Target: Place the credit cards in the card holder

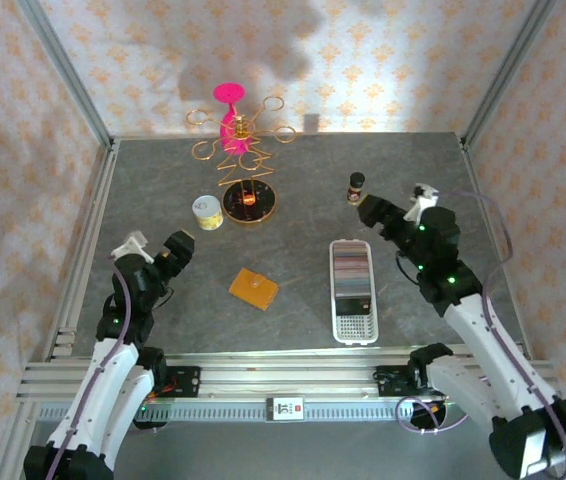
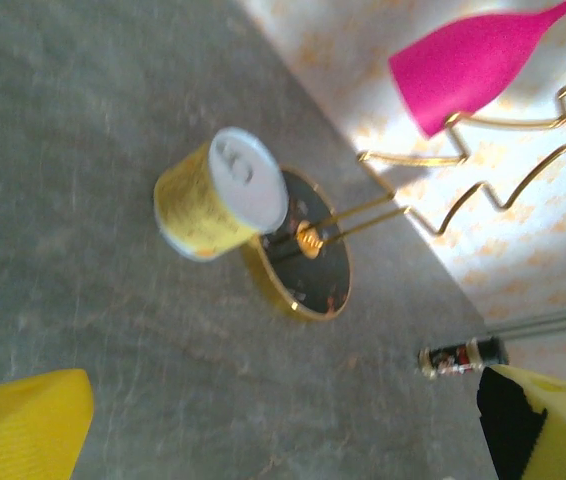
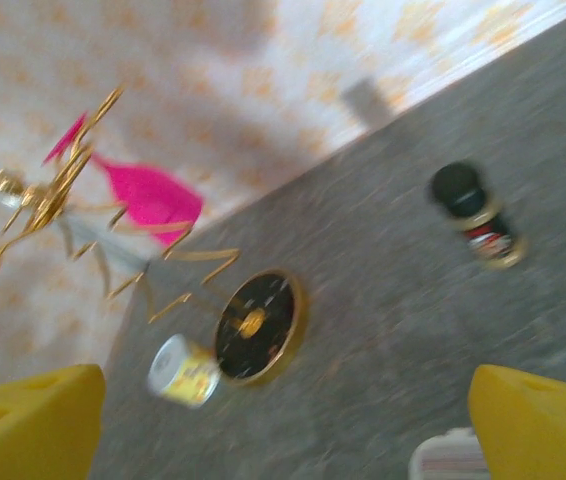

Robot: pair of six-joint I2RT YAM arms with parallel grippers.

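Hovering: left tool (image 1: 180,243), right tool (image 1: 373,213) agape | overhead: card holder (image 1: 253,288) near tray (image 1: 354,329) | wrists: can (image 2: 208,205)

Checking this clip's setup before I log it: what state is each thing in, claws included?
Wallet, folded shut, lying flat.
Cards, standing in the white tray.
Can, upright, top sealed.
Bottle, upright, cap on.
Pink glass, hanging upside down on the gold rack.
Left claw, open, empty.
Right claw, open, empty.
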